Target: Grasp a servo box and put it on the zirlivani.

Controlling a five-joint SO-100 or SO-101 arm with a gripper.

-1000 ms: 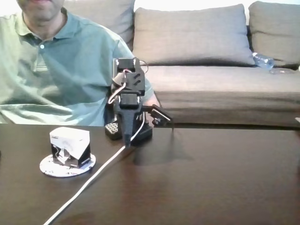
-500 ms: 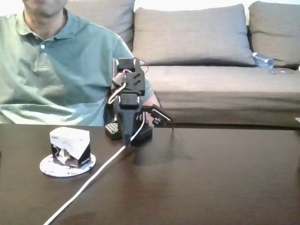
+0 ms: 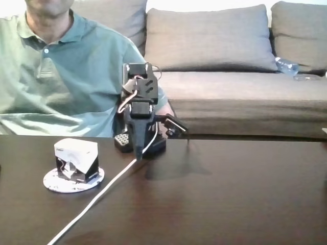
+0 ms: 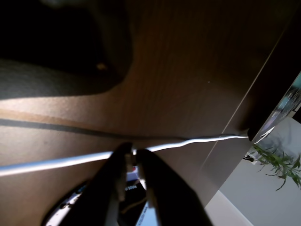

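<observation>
Servo box [image 3: 76, 160], white top and black printed front, sits on the speckled white zirlivani [image 3: 73, 181] at near left of the dark counter [image 3: 230, 204]. A white cable [image 3: 97, 199] runs diagonally just right of the disc, back to the folded black arm [image 3: 140, 115], whose pincer [image 4: 133, 157] is nearly closed and empty. Farther back are a person in a green shirt [image 3: 61, 76] and a grey sofa [image 3: 230, 66]; in the wrist view the box is half hidden behind the fingers.

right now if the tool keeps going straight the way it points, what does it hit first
Probably the white cable: in the wrist view the nearly closed tool has its tips right at it, above the dark table. Depth is unclear.
</observation>
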